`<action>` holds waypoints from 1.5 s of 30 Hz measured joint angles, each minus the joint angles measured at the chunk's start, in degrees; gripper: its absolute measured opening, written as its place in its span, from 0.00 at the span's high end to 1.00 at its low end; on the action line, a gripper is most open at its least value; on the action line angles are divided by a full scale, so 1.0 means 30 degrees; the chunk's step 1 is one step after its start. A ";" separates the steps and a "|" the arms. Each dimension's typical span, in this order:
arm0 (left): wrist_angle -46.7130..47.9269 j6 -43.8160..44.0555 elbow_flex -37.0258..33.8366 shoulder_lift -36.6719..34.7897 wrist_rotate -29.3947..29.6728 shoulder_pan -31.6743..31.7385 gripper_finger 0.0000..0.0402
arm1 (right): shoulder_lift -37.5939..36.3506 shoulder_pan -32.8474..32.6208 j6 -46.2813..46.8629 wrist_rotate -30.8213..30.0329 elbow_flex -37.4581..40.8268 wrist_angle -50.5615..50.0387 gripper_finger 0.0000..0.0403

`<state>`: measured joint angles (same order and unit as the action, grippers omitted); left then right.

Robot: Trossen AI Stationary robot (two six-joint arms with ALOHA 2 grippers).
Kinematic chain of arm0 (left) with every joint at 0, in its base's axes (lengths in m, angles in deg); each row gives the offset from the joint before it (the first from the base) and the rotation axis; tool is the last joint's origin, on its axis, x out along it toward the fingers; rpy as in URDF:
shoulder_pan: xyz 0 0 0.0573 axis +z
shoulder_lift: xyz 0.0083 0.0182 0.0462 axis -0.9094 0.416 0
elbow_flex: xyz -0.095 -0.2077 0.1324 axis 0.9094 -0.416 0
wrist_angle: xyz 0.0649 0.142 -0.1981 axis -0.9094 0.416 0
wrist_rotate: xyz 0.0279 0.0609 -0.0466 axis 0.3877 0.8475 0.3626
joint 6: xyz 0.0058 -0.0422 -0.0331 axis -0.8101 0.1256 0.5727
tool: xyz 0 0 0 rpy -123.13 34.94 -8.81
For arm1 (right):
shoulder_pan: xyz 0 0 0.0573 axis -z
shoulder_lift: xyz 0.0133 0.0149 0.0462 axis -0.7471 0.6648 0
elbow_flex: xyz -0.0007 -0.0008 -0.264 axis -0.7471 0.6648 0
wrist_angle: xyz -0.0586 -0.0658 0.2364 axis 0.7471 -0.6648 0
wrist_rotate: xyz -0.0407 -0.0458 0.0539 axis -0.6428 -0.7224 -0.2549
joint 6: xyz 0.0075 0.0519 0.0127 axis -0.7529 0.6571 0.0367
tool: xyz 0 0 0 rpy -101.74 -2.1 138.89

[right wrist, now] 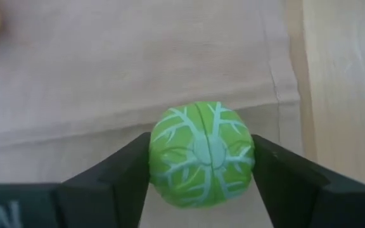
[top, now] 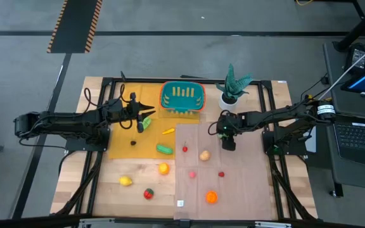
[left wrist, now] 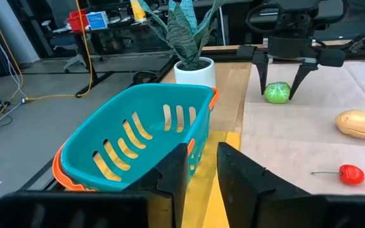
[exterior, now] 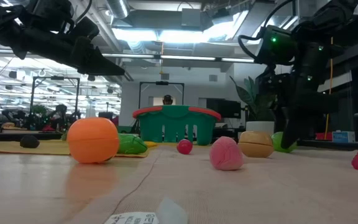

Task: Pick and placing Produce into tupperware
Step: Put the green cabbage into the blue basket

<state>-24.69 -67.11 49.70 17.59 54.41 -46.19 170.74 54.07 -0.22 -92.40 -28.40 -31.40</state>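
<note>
No produce visible in teal basket [top: 182, 97], apparently; R gripper [right wrist: 201, 166] round cabbage [right wrist: 201, 154].

- A potted green plant [top: 234, 85] in a white pot stands at the table's far edge.
- A yellow mat [top: 141, 142] lies beside a beige cloth [top: 233, 183].
- A small white tag [top: 180, 203] lies near the front.

left tool [left wrist: 201, 168]: raised, narrow gap | right tool [right wrist: 201, 164]: low, fingers clamped
</note>
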 joint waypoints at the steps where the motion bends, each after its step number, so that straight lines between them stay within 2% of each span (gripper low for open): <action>1: 0.0000 0.0000 0.0000 0.0000 0.0000 0.0000 0.82 | -0.0006 0.0036 0.0009 0.0029 0.0000 -0.0007 0.38; 7: 0.0000 -0.0007 0.0000 -0.0007 0.0000 0.0000 0.86 | -0.0007 0.0051 0.0052 0.0029 0.0000 -0.0008 0.42; 13: 0.0000 -0.0007 0.0000 -0.0004 0.0000 0.0000 0.90 | -0.0022 0.0160 0.0606 0.0048 -0.0395 -0.0446 0.42; 22: 0.0000 -0.0007 0.0000 -0.0007 0.0000 0.0000 0.95 | -0.0022 0.0168 0.0492 -0.0323 -0.2881 -0.3065 0.43; 25: 0.0006 -0.0007 0.0000 -0.0007 0.0000 0.0000 0.97 | -0.0022 0.0175 0.0646 -0.0976 -0.3888 -0.3125 0.43; 31: 0.0000 -0.0007 0.0000 -0.0007 0.0000 0.0000 0.99 | -0.0190 0.0688 0.0222 -0.0980 -0.5922 -0.3139 0.43; 40: 0.0000 -0.0838 0.0000 -0.0007 0.0003 -0.0001 0.97 | -0.1186 0.2405 -0.0052 -0.1539 -0.6047 -0.2701 0.43; 45: 0.0007 -0.0984 0.0000 -0.0007 0.0006 -0.0007 0.94 | -0.2680 0.3333 -0.0615 -0.1623 -0.5943 -0.2330 0.43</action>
<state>-24.67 -70.06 49.70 17.57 54.43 -46.21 162.70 64.07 -2.07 -97.27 -46.22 -38.39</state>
